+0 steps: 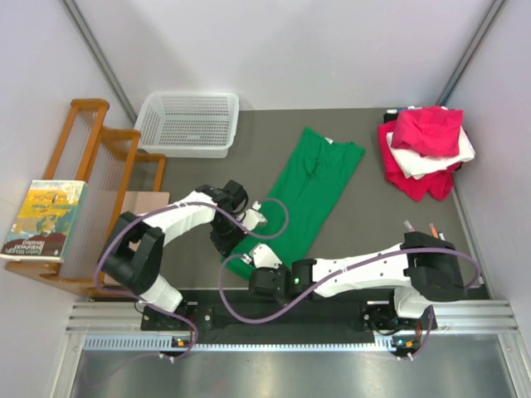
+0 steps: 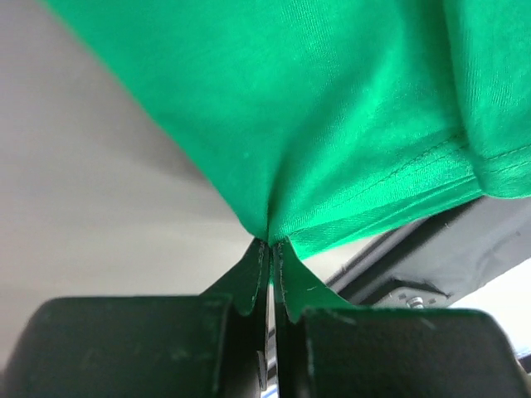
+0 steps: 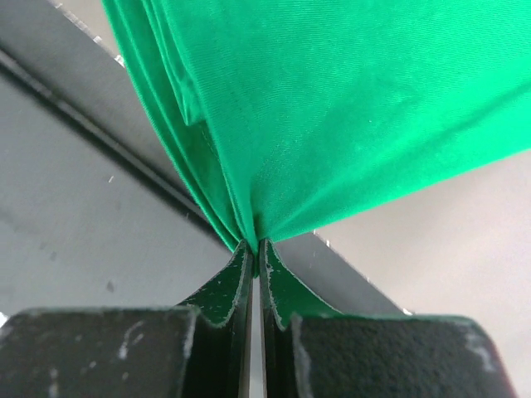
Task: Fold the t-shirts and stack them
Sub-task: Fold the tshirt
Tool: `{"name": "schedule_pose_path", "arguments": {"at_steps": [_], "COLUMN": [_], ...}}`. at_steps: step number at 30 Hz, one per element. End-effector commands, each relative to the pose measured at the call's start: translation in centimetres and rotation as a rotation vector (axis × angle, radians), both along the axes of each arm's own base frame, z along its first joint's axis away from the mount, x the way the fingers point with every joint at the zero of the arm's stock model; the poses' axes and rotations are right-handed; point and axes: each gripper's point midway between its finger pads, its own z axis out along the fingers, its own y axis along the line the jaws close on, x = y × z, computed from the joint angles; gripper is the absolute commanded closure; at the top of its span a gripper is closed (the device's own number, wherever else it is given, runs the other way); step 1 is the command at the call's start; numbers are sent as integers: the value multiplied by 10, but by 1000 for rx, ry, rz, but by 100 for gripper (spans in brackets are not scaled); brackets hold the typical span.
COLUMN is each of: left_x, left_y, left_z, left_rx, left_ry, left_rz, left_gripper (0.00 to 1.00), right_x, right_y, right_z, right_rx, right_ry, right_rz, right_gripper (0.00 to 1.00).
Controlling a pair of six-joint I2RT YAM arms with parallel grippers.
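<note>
Top view: green t-shirt (image 1: 314, 191) is lying as a long strip mid-table (image 1: 365, 224). Its near end is sitting between left gripper (image 1: 228, 242) and right gripper (image 1: 262, 259). Other t-shirts (image 1: 425, 153) are lying piled far right.
Left wrist: fingers are pressing together, pinching the green hem.
Right wrist: fingers are pinching bunched green layers.

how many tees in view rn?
4: green tee laid out mid-table; magenta tee, white tee and red tee piled at the far right. The pile may hide more.
</note>
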Motion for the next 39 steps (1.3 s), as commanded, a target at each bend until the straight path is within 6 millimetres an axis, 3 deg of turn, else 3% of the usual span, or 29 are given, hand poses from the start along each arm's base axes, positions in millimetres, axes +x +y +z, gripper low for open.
{"name": "schedule_pose_path", "arguments": {"at_steps": [1, 9, 16, 30, 35, 39], "left_x": [5, 13, 11, -27, -15, 6], "left_y": [-5, -14, -18, 2, -5, -19], "left_z": [44, 84, 104, 129, 132, 128], "left_rx": [-65, -126, -157, -160, -180, -194], "left_ry": [-89, -156, -156, -129, -164, -174], "left_rz": [-19, 0, -1, -18, -12, -10], "left_gripper": [100, 100, 100, 100, 100, 100], "right_x": [-18, -22, -17, -36, -26, -9], "right_y": [9, 9, 5, 12, 9, 3], "right_z": [36, 45, 62, 77, 84, 89], "right_rx": [78, 109, 141, 170, 170, 161], "right_ry": [-5, -6, -30, -14, -54, -90], "right_rz": [11, -7, -36, -17, -35, -58], "right_gripper": [100, 100, 100, 100, 100, 100]}}
